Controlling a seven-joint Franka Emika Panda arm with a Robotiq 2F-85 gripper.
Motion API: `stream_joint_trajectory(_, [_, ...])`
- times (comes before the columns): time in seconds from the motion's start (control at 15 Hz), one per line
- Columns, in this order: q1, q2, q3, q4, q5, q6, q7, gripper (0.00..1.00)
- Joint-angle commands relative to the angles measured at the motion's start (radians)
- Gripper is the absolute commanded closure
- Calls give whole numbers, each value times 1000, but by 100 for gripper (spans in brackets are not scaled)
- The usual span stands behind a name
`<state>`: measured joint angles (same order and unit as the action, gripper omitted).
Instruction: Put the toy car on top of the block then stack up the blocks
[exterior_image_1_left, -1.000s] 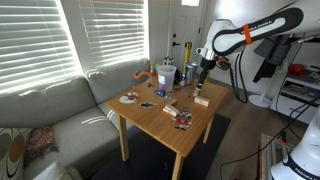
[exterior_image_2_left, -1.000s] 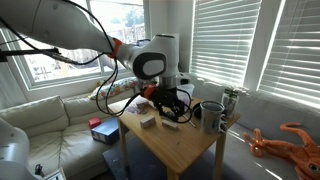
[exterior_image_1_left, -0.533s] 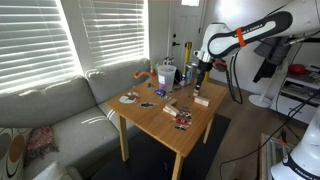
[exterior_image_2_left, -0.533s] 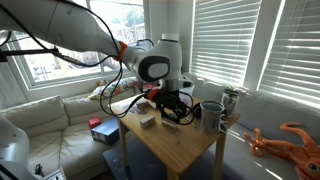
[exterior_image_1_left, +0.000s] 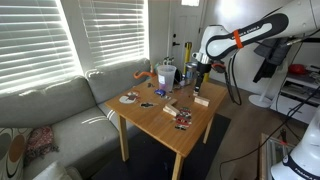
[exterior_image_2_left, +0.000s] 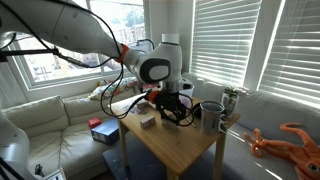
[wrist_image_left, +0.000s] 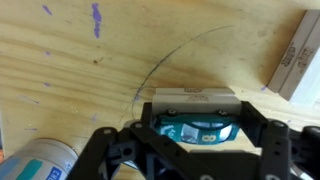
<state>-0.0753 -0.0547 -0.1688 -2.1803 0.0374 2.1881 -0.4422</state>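
In the wrist view my gripper (wrist_image_left: 196, 140) is shut on a teal toy car (wrist_image_left: 196, 129), a finger at each end. A pale tan wooden block (wrist_image_left: 192, 99) lies right against the car's far side; I cannot tell whether the car rests on it. Another pale block (wrist_image_left: 298, 58) lies at the right edge of that view. In both exterior views my gripper (exterior_image_1_left: 197, 75) (exterior_image_2_left: 172, 108) hangs low over the wooden table (exterior_image_1_left: 160, 125). Blocks lie on the table nearby (exterior_image_1_left: 200, 100) (exterior_image_1_left: 172, 105) (exterior_image_2_left: 147, 119).
Cups (exterior_image_1_left: 165, 74) stand at the table's back, and an orange toy lies on the sofa. A round pale plate (exterior_image_1_left: 129, 98) lies on the sofa side. A dark mug (exterior_image_2_left: 211, 116) stands close to the gripper. A pale can (wrist_image_left: 40, 160) lies at the lower left of the wrist view.
The arm has moved down slightly. The things on the table have not moved.
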Motion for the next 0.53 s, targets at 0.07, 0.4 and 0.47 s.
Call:
stream_joint_trajectory(0.07, [-12,15,12,22,32,-10,-10,40])
stream_joint_trajectory(0.4, [-13,19,11,20,33,-7,-8,40])
stream_joint_trajectory(0.47, [-14,20,11,20,34,-5,-8,40])
